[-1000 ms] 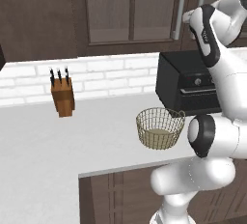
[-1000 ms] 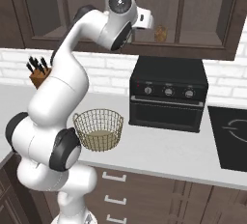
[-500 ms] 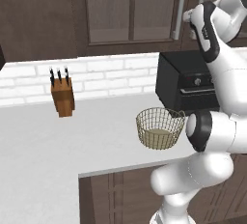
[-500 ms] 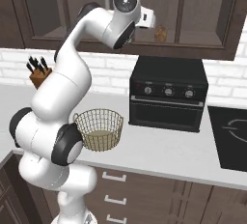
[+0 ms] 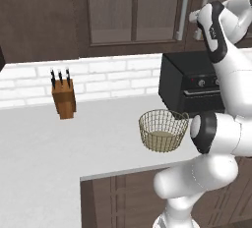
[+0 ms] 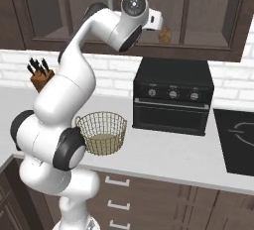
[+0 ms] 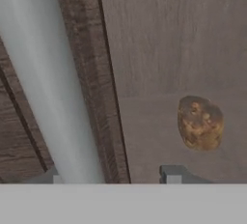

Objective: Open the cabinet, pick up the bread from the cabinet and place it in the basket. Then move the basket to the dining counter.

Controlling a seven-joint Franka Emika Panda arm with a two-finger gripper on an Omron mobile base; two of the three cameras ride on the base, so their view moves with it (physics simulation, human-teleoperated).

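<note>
The bread [image 7: 199, 123] is seen inside the closed cabinet [image 6: 208, 11], behind glass. The basket [image 6: 101, 133] sits on the surface [image 5: 74, 138] – no bread in it. The tool [image 7: 113, 175] straddles a door handle [image 7: 43, 78]; its grip cannot be judged.

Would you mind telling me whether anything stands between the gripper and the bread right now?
Yes. The cabinet's glass door is shut, and the bread sits on the shelf behind it. The gripper is at the door's handle, outside the glass.

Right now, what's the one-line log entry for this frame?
phase: closing on cabinet handle | claw: around handle, not clamped | bread: inside cabinet | basket: on counter
</note>
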